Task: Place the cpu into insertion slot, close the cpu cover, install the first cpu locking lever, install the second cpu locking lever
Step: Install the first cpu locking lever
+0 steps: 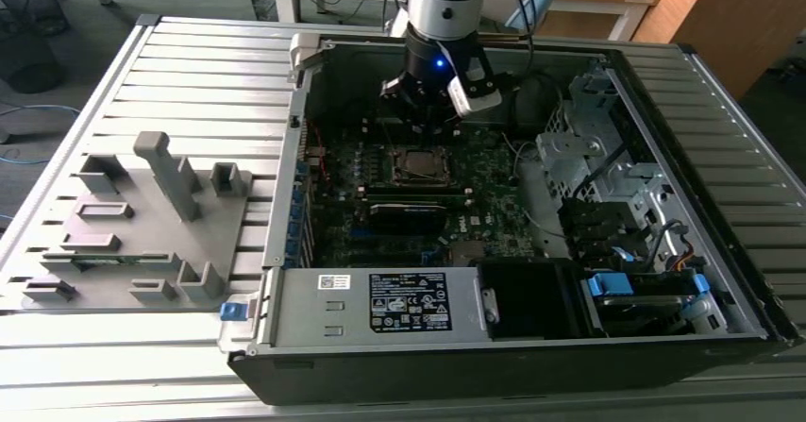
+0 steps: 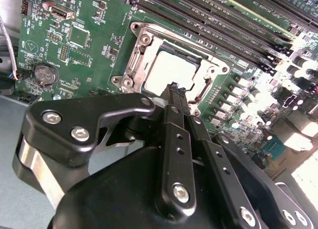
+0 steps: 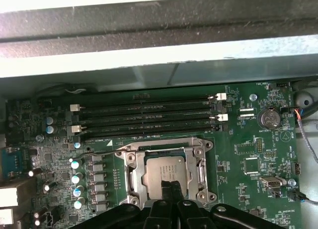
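Soft room light outside, hard glare up close.
In the second wrist view the cpu (image 2: 169,72) top was washed nearly white; in the first wrist view the case wall (image 3: 159,55) glared, with shadow under it.

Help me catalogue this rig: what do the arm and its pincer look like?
The arm is a pale grey cylinder ending in a black wrist with a blue light and dark cables. The pincer is matte black, with slim linked fingers and silver screws.
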Tool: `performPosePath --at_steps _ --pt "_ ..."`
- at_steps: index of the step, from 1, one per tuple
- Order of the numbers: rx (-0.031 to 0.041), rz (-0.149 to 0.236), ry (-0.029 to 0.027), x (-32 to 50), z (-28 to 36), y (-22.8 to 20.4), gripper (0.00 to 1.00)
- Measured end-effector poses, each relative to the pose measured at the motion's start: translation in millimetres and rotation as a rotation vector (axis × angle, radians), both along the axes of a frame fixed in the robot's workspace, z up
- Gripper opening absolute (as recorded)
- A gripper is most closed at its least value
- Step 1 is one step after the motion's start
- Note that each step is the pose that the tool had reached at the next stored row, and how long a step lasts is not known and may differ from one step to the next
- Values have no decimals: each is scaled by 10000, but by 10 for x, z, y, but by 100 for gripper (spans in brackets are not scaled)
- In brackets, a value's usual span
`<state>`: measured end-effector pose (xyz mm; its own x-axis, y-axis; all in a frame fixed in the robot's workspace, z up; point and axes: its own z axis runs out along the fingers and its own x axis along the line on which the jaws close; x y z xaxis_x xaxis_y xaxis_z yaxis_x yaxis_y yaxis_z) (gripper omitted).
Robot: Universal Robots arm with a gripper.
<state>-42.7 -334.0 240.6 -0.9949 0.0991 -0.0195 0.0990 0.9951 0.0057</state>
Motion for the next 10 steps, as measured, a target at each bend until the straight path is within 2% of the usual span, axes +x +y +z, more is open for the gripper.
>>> performPosePath --at_steps 10 --pt "-1 0 0 0 23 0 10"
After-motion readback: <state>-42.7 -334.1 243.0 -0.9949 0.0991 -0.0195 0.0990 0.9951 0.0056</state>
